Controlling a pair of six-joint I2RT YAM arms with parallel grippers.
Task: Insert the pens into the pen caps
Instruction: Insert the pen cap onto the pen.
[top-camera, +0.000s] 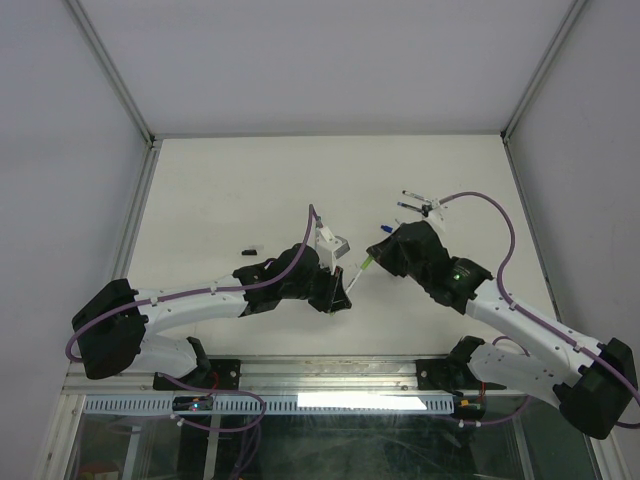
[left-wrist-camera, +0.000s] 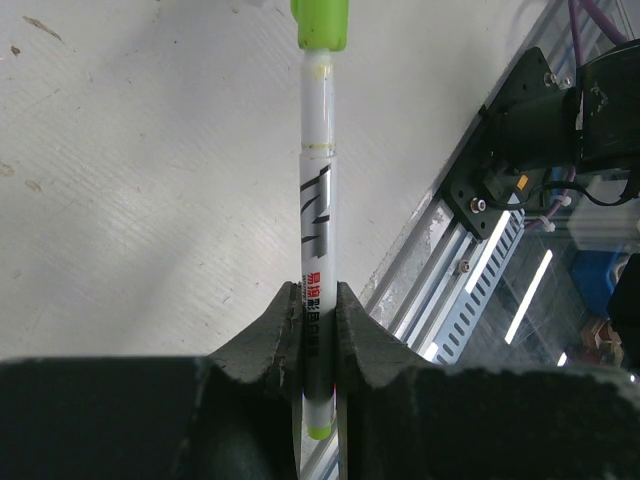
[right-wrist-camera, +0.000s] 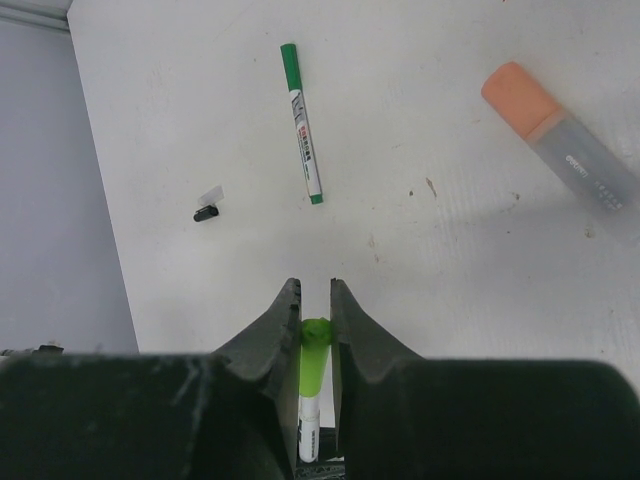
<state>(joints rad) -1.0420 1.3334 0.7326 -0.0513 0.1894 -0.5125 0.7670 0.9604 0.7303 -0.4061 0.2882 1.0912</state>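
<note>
Our left gripper (left-wrist-camera: 318, 300) is clamped tight on the white pen (left-wrist-camera: 318, 190); our right gripper (right-wrist-camera: 316, 295) pinches the lime cap (right-wrist-camera: 316, 350). The pen's long axis runs straight from the left gripper to the cap, tip end inside it. Pushing off that axis, we judge, could jam the cap crooked or slide the barrel through the grip.

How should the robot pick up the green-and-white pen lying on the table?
Grip the green-and-white pen around the middle of its white barrel, coming straight down from above. It lies flat on the table with bare space along both long sides, so there is probably room to pinch across the thin barrel.
</note>
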